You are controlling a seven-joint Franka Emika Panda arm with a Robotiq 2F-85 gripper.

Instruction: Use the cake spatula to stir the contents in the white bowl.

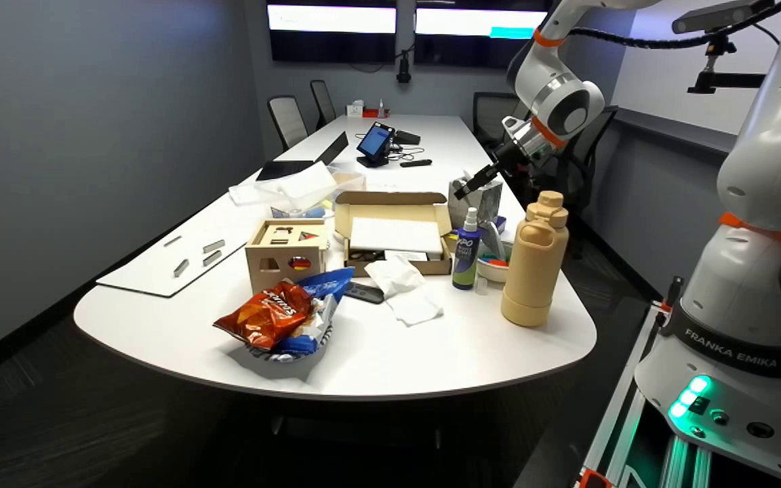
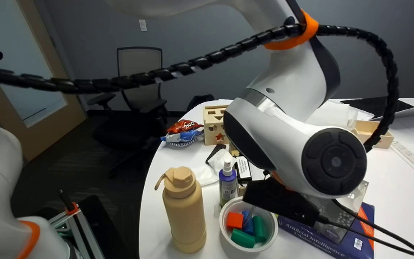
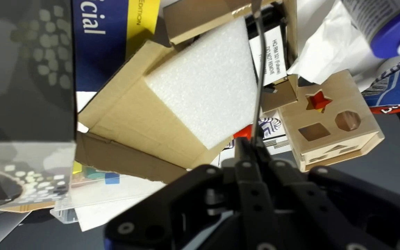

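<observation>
Your white bench [image 1: 390,352] is the broadest thing here, and your arm [image 2: 282,136] reaches out over it. The cardboard box [image 1: 390,210] on the bench stands with its lid raised, a white pad [image 3: 214,80] lying inside. Your blue book [image 2: 316,237] lies flat, partly hidden by a grey patterned box [image 3: 26,86]. The tan bottle [image 1: 536,271] is upright near the bench's edge, and the smaller spray bottle [image 1: 466,257] also stands upright. Your gripper [image 3: 253,143] is pressed together, pinching the thin metal handle of the cake spatula [image 3: 262,62]. You'll find the white bowl [image 2: 236,207] sitting level on the bench, between the tan bottle and the book, just beside the spray bottle. In an exterior view, the spatula's flat end [image 1: 492,238] slants down into the bowl. Smallest of all, inside it you have one red block [image 2: 234,220], one blue block [image 2: 249,228] and two green blocks [image 2: 243,238].
</observation>
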